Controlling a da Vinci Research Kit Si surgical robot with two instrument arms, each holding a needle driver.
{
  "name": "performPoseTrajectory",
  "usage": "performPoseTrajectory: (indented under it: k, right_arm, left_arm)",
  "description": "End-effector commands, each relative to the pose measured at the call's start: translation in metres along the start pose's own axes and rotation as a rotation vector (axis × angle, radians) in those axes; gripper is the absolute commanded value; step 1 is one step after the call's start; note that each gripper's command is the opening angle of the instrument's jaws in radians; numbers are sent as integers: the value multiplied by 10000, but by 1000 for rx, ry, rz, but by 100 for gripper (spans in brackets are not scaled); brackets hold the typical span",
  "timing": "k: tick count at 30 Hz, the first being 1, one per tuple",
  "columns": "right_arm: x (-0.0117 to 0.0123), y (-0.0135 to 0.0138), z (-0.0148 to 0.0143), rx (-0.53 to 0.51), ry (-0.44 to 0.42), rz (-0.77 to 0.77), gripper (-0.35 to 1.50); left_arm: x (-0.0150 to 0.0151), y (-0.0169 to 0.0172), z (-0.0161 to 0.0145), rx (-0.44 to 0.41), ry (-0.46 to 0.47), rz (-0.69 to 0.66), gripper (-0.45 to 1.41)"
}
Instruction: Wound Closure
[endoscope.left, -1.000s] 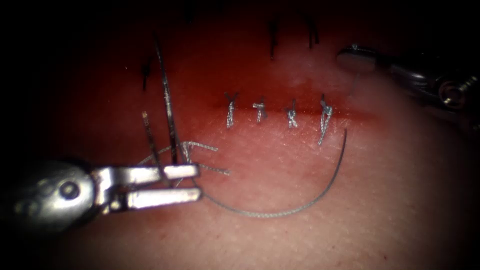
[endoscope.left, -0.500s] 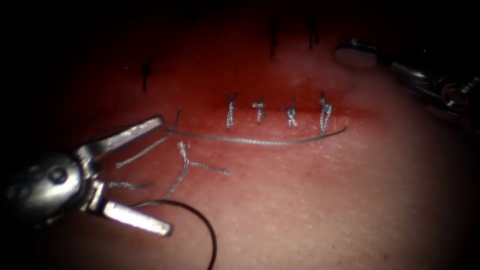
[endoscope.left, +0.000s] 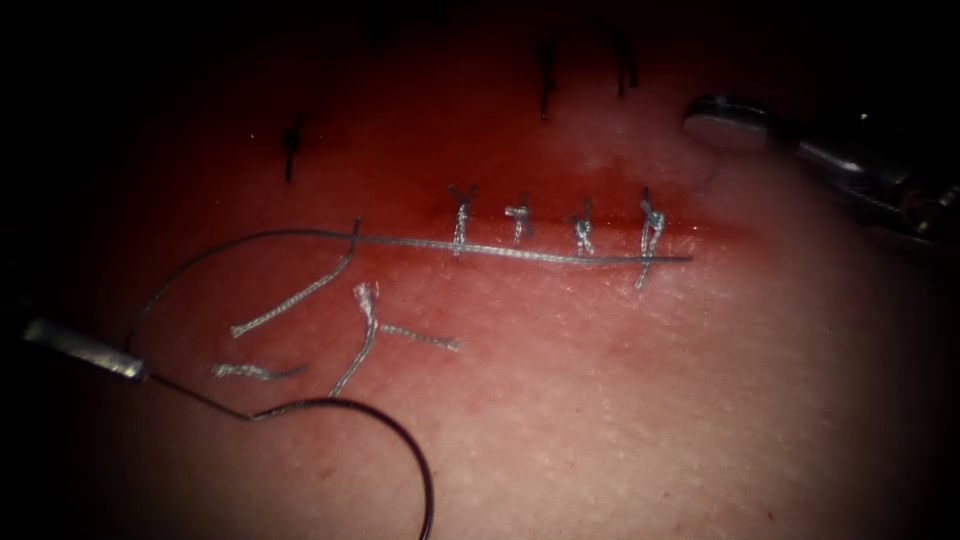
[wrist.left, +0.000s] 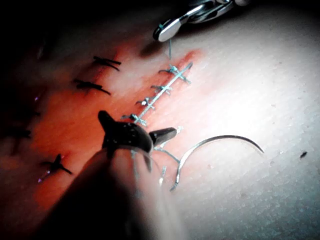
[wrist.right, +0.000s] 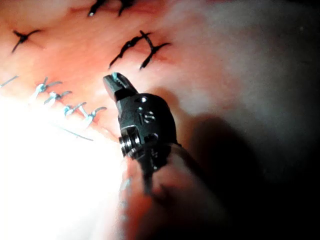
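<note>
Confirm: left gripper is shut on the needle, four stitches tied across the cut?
No. Left wrist view: the left gripper is open and holds nothing; the needle lies loose on the tissue beside it. Four stitches across the cut is correct.

The curved needle (endoscope.left: 520, 253) lies flat on the tissue (endoscope.left: 620, 400), its thread crossing four stitches (endoscope.left: 520, 218).

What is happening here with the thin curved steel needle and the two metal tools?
The thin curved steel needle lies free on the pale pink tissue, below the cut, its thread across the tails of four grey knotted stitches. The left arm's tool, jaws open, holds nothing; dark thread runs past its tip. The right arm's tool, jaws shut on a bit of teal thread, hovers above the cut's right end.
</note>
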Motion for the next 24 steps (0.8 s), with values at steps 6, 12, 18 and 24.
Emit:
performPoseTrajectory:
  k: [6, 12, 18, 24]
  right_arm:
    - [7, -9, -8, -29, -3, -16, -18]
    - [17, -16, -30, -59, -11, -22, -18]
    - [16, -17, -30, -62, -11, -33, -20]
    - [15, -17, -30, -62, -10, -34, -16]
  left_arm:
    - [-43, -26, 71, 95, -100, -1, 108]
    - [-78, -55, 106, 130, -159, -58, 104]
    - [-77, -54, 105, 119, -156, -50, 64]
    - [-70, -43, 111, 88, -144, 5, 71]
